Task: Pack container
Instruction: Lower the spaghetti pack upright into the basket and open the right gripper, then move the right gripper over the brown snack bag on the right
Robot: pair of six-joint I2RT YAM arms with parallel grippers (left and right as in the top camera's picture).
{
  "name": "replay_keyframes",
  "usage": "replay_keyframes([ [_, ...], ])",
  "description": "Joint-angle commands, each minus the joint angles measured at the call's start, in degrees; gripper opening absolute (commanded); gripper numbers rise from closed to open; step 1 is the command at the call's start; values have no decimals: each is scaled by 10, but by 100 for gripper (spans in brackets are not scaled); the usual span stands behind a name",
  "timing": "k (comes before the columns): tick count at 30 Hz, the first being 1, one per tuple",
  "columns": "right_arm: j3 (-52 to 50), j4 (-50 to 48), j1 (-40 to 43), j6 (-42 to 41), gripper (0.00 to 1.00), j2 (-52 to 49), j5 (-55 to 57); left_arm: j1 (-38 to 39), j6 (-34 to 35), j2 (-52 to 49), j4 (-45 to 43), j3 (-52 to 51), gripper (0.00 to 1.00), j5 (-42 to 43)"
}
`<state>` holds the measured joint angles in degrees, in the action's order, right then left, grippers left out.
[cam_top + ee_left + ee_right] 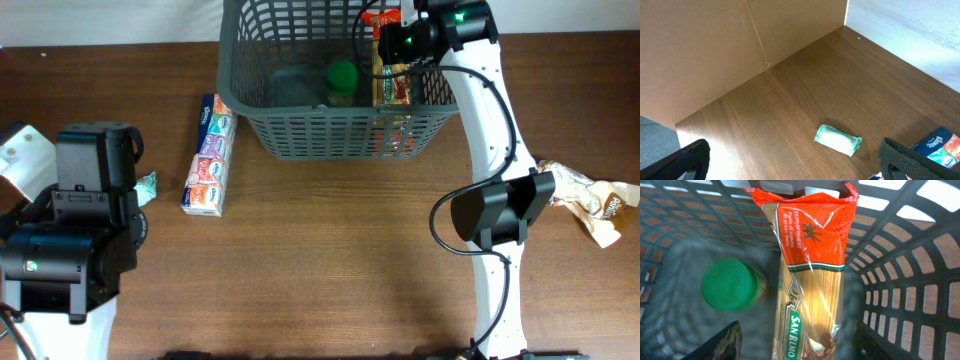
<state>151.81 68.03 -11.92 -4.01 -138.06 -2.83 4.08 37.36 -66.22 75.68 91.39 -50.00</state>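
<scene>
The container [330, 135], a dark grey slotted basket, stands at the back middle of the table. Inside it lie a red and gold San Remo spaghetti packet [392, 85] right of the centre and a green-lidded jar [343, 78]. My right gripper [395, 45] reaches into the basket's right end. In the right wrist view the spaghetti packet [812, 280] lies between its fingers, with gaps showing on both sides; the gripper [795, 347] is open. The jar [730, 284] is to the packet's left. My left gripper [797, 165] is wide open over bare table at the left.
A stack of tissue packs [210, 155] lies left of the basket. A small teal packet [147, 187] rests near the left arm, just ahead of the left fingers [837, 140]. A crumpled brown and white bag [590, 200] sits at the right edge. The basket wall [905, 280] is close to the right fingers.
</scene>
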Motion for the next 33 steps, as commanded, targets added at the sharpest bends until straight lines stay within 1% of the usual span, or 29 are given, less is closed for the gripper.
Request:
replay_keyframes([
  [1,15,-2,1,-1,67,18,-1,-3,8,-2,0,7,99,-12],
  [5,49,-2,1,-14,73,28,-9,-3,8,-2,0,7,99,-12],
  [7,82,-1,1,-14,75,38,-14,-3,8,-2,0,7,99,-12],
  [10,137,7,4,-14,81,59,-9,-3,8,-2,0,7,99,-12],
  [14,219,36,24,-44,85,91,72,-3,8,-2,0,7,99,-12],
  [16,247,61,45,-64,98,108,121,-3,8,-2,1,7,99,-12],
  [18,264,96,73,-111,99,124,170,-3,8,-2,0,7,99,-12],
  [20,269,148,110,-190,99,141,211,-3,8,-2,0,7,99,-12],
  [23,269,228,170,-281,99,156,215,-3,8,-2,0,7,99,-12],
  [27,269,293,236,-279,99,159,141,-3,8,-2,0,7,99,-12],
  [30,262,293,265,-137,99,159,40,-3,8,-2,0,7,99,-12],
  [31,262,293,272,-114,99,159,33,-3,8,-2,0,7,99,-12],
  [32,262,293,279,-123,99,159,53,-3,8,-2,0,7,99,-12],
  [33,262,293,286,-153,99,159,83,-3,8,-2,0,7,99,-12],
])
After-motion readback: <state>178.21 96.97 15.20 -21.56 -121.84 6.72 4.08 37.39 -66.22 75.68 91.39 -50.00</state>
